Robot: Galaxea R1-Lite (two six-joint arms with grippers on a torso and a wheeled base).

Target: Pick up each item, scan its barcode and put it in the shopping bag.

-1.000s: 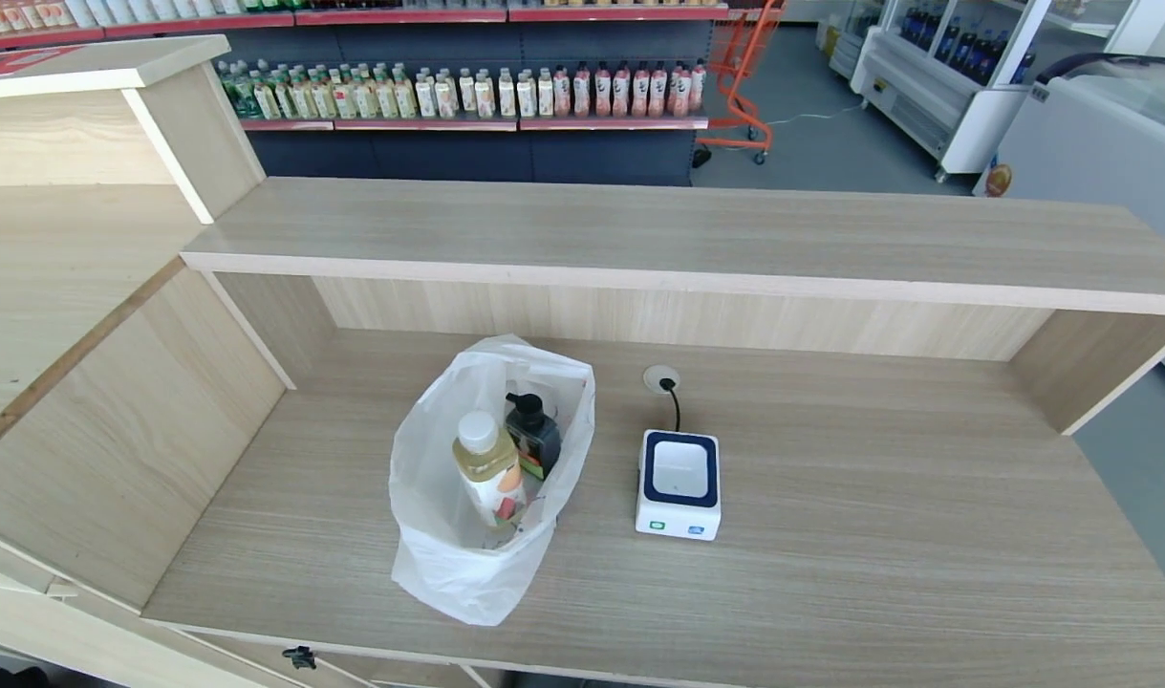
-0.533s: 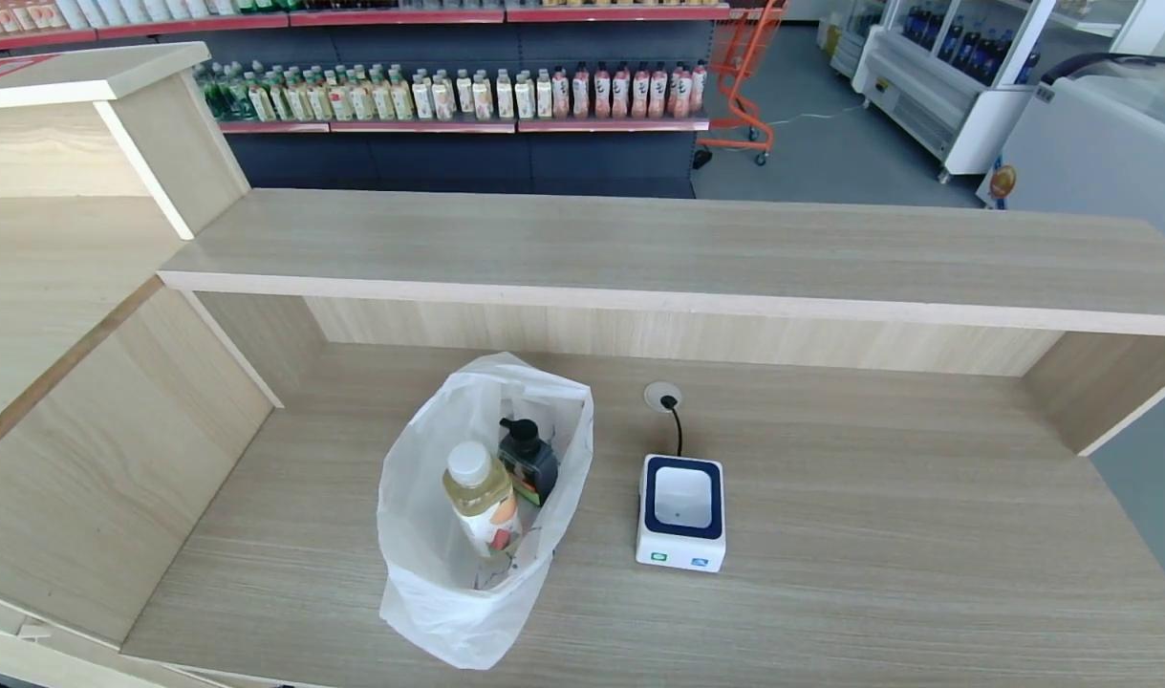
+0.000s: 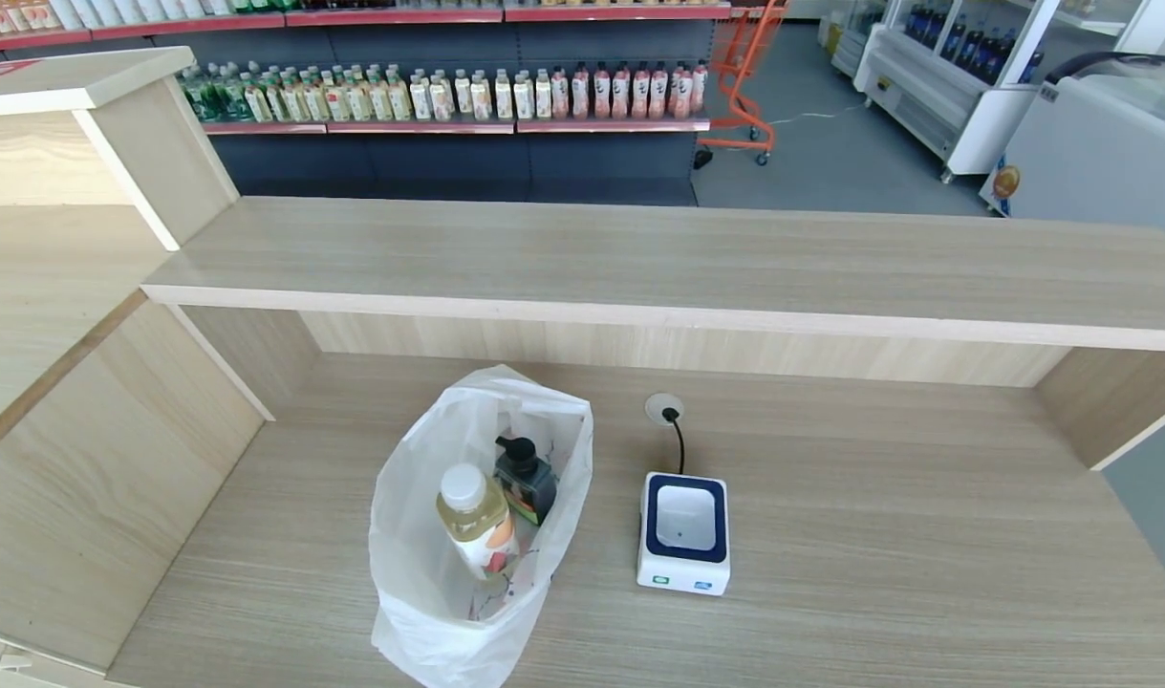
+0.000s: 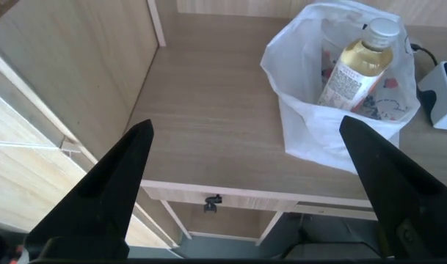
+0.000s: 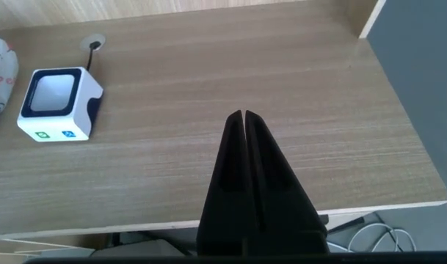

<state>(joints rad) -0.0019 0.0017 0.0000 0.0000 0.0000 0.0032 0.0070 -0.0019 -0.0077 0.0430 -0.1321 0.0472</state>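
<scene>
White plastic marks your target: the shopping bag [image 3: 405, 545] stands open on the counter [image 3: 878, 554], on its left half. Two items are inside it. A drink bottle [image 3: 475, 516] with a white cap and pale yellow liquid leans slightly in the middle of the bag. A dark pump bottle [image 3: 525, 478] sits to its right and slightly behind it, by the bag's right wall.

The white scanner [image 3: 685, 547], with its dark blue frame facing up, sits just beside the bag on the right, with a narrow strip of bare wood between them. Its black cable [image 3: 679, 444] runs from the scanner's far side to a round port [image 3: 663, 409] in the counter.

Your left tool [image 4: 246, 123] hangs above the counter's near edge with its two dark fingers spread wide and nothing between them; the bag is near it.

Your right tool [image 5: 243, 114] hangs over the counter's right part, fingers pressed flat together and holding nothing, well apart from the scanner.

Beyond the raised ledge [image 3: 639, 253], store shelves [image 3: 448, 96] carry rows of bottles.
</scene>
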